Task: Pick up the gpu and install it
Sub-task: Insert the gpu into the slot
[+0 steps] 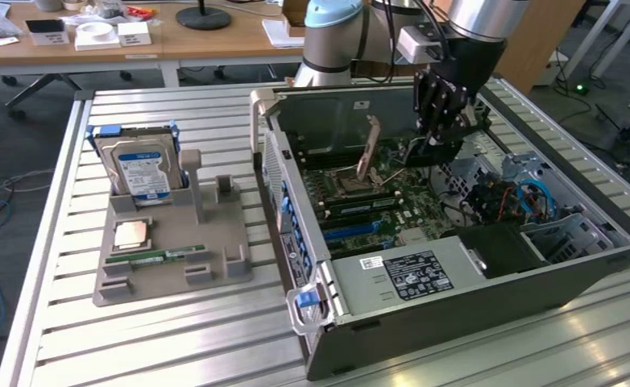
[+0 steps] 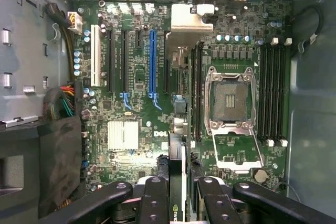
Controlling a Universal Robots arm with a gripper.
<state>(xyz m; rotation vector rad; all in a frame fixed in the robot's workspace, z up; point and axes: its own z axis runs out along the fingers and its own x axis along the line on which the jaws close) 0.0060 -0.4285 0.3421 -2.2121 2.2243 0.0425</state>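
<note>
GPU (image 2: 176, 179) is seen edge-on in the wrist view as a thin dark card with a green logo. It is clamped between the black fingers (image 2: 155, 198) of the gripper (image 2: 181, 203), which is closed on it from both sides. In the exterior view the gripper (image 1: 441, 133) is held inside the upper part of the open computer case (image 1: 476, 282), with the card hanging below its fingers, above the motherboard (image 2: 131, 103) and apart from it. Off to the side of the gripper the row of expansion slots is seen, among them a long blue slot (image 2: 152, 61) that is not touched by the card. To one side of the gripper, lower down, the empty CPU socket (image 2: 229, 98) and the memory slots (image 2: 273, 93) are laid out; to the other side a small finned heatsink (image 2: 122, 134) is mounted. Well apart from the gripper, outside the case, a hard drive (image 1: 143, 173) is stood upright in a grey holder (image 1: 164, 270) on the slatted table (image 1: 186, 347).
</note>
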